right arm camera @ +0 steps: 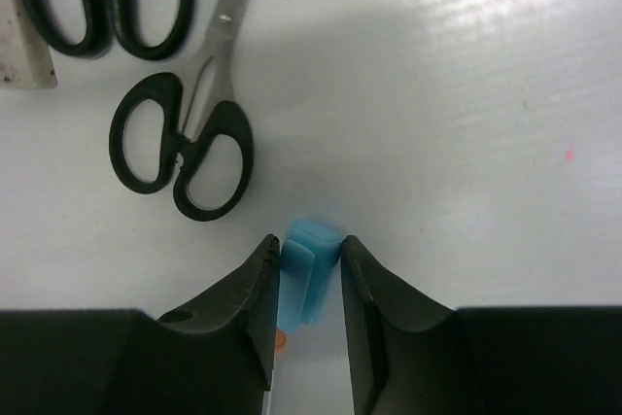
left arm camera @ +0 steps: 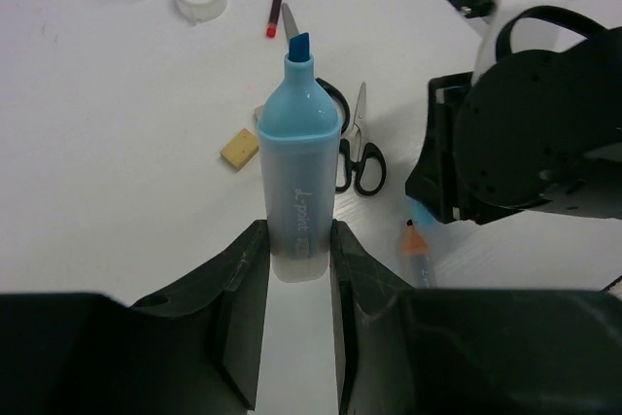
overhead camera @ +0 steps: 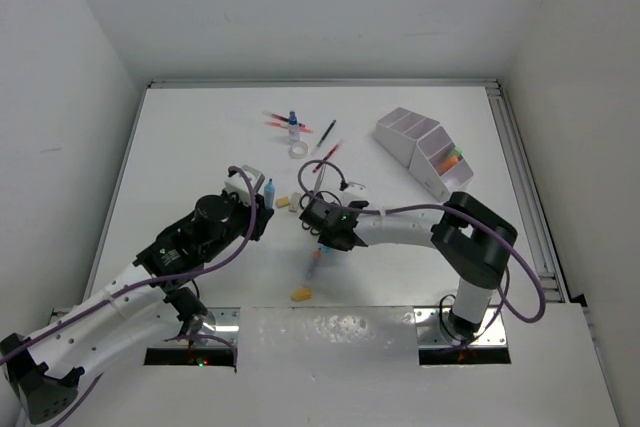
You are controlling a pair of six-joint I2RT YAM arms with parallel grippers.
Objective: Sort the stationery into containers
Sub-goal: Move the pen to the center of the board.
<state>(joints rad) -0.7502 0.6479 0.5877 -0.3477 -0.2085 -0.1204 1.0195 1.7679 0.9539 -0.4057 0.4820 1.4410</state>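
Organiser [overhead camera: 405,135], far-right edge, holds little; pens [overhead camera: 275,119], scissors [right arm camera: 185,157] unsorted; left gripper [left arm camera: 299,238] clamps highlighter [left arm camera: 299,133]; right gripper [right arm camera: 309,250] opens around blue item [right arm camera: 316,236].

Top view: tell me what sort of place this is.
Probably a robot test cell, not a real office: a white table boxed in by plain white walls, two arms bolted at its near edge, and loose stationery lying near an organiser.

Probably a lab: bare white walls [overhead camera: 300,7] enclose the table [overhead camera: 200,147].
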